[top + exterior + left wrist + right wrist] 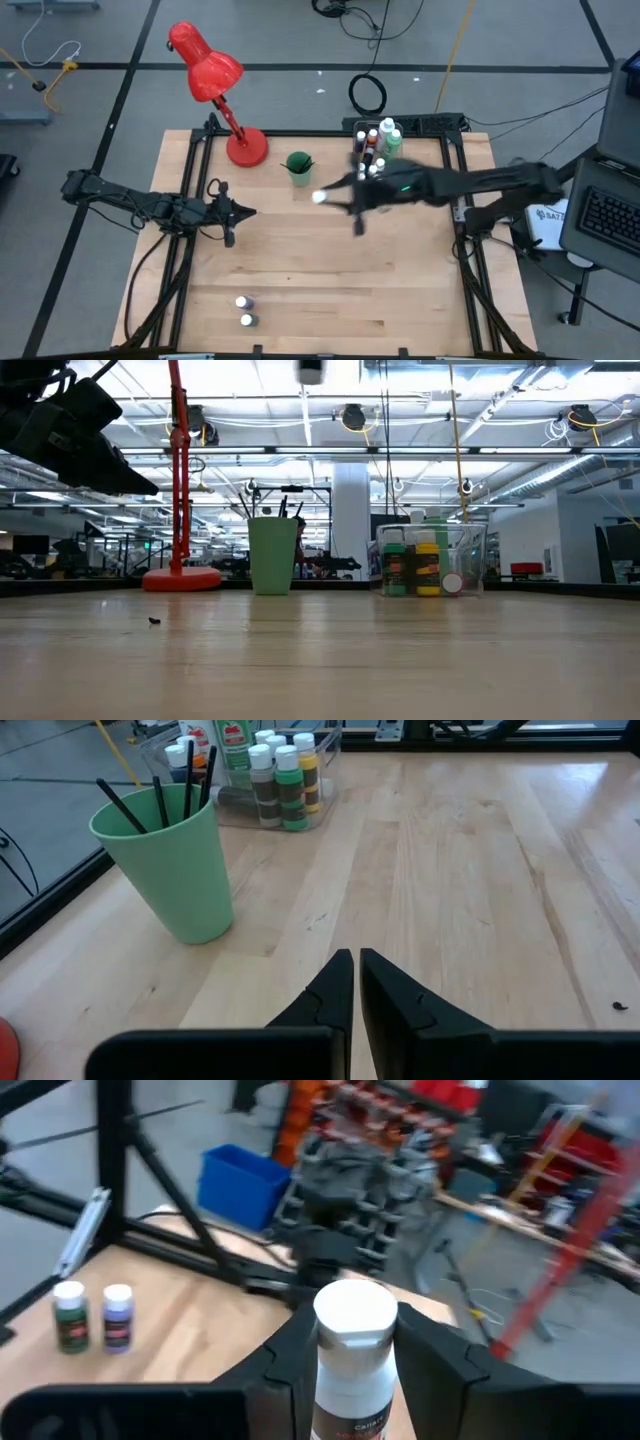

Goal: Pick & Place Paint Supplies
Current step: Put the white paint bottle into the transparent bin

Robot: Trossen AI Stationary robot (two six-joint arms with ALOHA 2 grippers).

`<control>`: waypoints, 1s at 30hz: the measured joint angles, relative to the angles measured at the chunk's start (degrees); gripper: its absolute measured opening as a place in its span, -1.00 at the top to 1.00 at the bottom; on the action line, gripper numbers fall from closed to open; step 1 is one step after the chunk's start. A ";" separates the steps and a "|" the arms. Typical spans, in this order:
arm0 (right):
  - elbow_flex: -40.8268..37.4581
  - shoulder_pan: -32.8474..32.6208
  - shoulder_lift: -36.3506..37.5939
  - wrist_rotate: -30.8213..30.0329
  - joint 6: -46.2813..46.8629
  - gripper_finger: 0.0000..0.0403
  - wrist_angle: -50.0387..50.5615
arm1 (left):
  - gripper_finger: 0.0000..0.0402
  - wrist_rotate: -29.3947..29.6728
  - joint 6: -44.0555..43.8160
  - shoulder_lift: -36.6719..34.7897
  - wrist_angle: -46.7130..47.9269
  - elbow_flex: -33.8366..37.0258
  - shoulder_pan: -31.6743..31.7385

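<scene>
My right gripper (338,197) hangs high over the table's middle, shut on a white bottle with a white cap (355,1342); the low view shows only the bottle's end (310,370) at the top. A green cup (298,167) holding dark brushes (160,800) stands at the far middle. Right of the cup, a clear bin (376,142) holds several paint bottles (285,782). Two small bottles (245,310), one green (71,1316) and one purple (117,1316), stand upright near the front edge. My left gripper (355,970) waits shut at the table's left, above the wood. My right gripper pinches the white bottle's body just below the cap (352,1380) between its two fingers (440,1365). The fingers point about level toward the table's left and lie across the bottle, which is upright between the fingertips, cap up. The bottle is lifted well clear of the table.
A red desk lamp (215,85) stands on its round base (247,148) at the far left. A black frame rail (466,215) borders the table's right side. Bare wood (330,270) lies between the cup and the two front bottles.
</scene>
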State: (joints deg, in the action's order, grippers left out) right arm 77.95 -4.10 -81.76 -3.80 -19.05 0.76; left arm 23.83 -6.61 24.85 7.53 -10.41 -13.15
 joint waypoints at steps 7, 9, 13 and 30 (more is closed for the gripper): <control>-25.07 10.60 21.07 -4.16 4.71 0.49 -6.63 | 0.87 0.00 0.00 0.00 -0.02 0.00 0.00; -33.43 14.48 25.45 -6.10 4.46 0.49 -11.89 | 0.87 0.00 0.00 0.00 -0.03 0.00 0.00; -46.81 22.83 32.75 -6.83 5.51 0.49 -25.19 | 0.87 0.03 0.20 -0.01 -0.34 0.00 0.00; -63.95 35.55 36.45 -9.25 15.37 0.48 -31.16 | 0.87 0.15 0.30 0.00 -0.89 0.00 0.00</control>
State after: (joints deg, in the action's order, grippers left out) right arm 14.00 31.44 -45.30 -13.05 -3.68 -30.40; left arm 23.99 -6.31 24.85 6.63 -10.41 -13.15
